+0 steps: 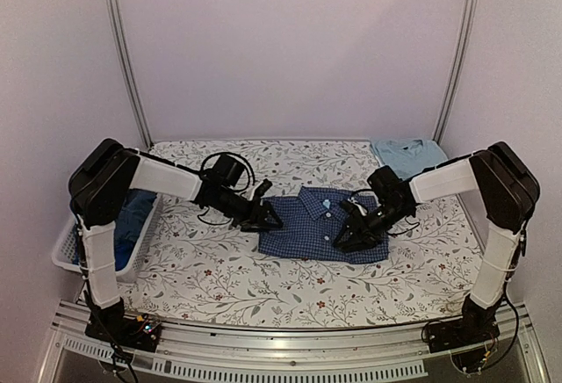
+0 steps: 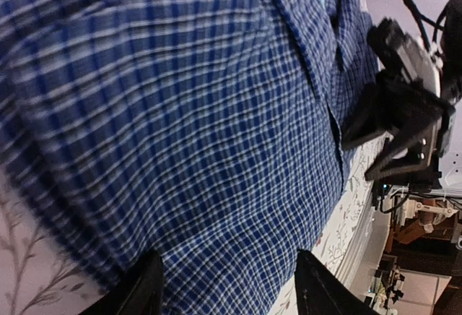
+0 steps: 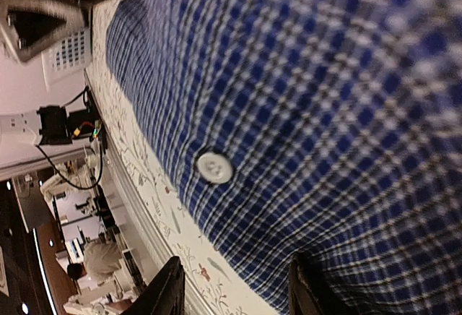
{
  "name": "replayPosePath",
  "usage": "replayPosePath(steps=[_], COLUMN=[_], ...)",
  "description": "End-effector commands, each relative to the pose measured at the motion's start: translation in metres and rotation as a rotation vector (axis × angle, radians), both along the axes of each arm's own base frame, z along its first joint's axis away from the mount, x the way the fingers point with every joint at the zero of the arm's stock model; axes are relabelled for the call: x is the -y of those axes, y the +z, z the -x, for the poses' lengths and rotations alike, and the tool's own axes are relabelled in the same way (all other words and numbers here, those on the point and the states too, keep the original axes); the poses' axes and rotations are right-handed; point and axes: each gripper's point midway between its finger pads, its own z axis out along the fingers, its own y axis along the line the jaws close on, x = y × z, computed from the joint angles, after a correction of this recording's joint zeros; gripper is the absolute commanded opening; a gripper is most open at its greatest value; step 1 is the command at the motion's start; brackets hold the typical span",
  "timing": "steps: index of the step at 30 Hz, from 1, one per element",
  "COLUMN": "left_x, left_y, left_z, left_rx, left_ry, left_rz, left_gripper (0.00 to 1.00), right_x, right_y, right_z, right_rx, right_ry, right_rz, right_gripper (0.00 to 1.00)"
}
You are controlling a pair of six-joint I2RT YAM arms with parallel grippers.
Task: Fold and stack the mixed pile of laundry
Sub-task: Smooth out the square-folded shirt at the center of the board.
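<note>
Tablecloth (image 1: 219, 279) bears checked shirt (image 1: 303, 230); left pincer (image 1: 270, 220) and right pincer (image 1: 348, 241) part-open at its left edge and over its right half, respectively.

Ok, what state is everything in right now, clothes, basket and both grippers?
checked button-up shirt, folded, lying flat in the middle, collar showing.
light-blue shirt, lying flat at the far right corner.
white basket, at the left edge of the table, holding blue clothes.
left gripper, open, fingers straddling the checked shirt's left edge.
right gripper, fingers over the shirt's right half; gripping or not, cannot tell.
</note>
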Motion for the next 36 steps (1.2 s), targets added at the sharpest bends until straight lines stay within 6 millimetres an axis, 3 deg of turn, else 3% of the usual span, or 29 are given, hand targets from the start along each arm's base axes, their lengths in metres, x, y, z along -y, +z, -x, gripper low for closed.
replayPosePath(steps=[1,3,6,8,11,14,19,24,31,36], left_x=[-0.033,-0.038,-0.042,-0.046,-0.046,-0.038,-0.032,-0.027,-0.018,-0.020], left_y=[0.021,0.039,0.068,0.079,0.081,0.075,0.048,0.027,0.009,0.021], left_z=[0.004,0.002,-0.014,-0.031,-0.055,-0.077,-0.096,-0.100,-0.097,-0.101], left_rx=[0.048,0.082,0.157,0.205,0.241,0.250,0.243,0.225,0.200,0.238], left_ry=[-0.038,-0.035,0.007,0.045,0.070,0.055,0.030,0.002,-0.030,-0.004], left_rz=[0.005,0.041,0.065,0.053,0.035,0.002,-0.056,-0.077,-0.079,-0.111], left_gripper=[0.63,0.64,0.69,0.69,0.69,0.67,0.63,0.59,0.56,0.54], right_x=[-0.039,-0.032,0.008,0.037,0.072,0.092,0.101,0.110,0.112,0.114], right_y=[0.045,0.069,0.099,0.109,0.101,0.077,0.043,0.017,0.007,0.005], right_z=[0.040,0.023,-0.019,-0.038,-0.049,-0.046,-0.042,-0.037,-0.033,-0.031], right_rx=[0.001,0.051,0.130,0.183,0.210,0.176,0.103,0.037,0.011,0.002], right_ry=[0.104,0.061,-0.088,-0.183,-0.270,-0.296,-0.314,-0.335,-0.332,-0.335], right_rz=[-0.115,-0.126,-0.136,-0.104,-0.007,0.102,0.179,0.257,0.276,0.290], right_gripper=[0.49,0.50,0.50,0.49,0.47,0.47,0.47,0.50,0.53,0.54])
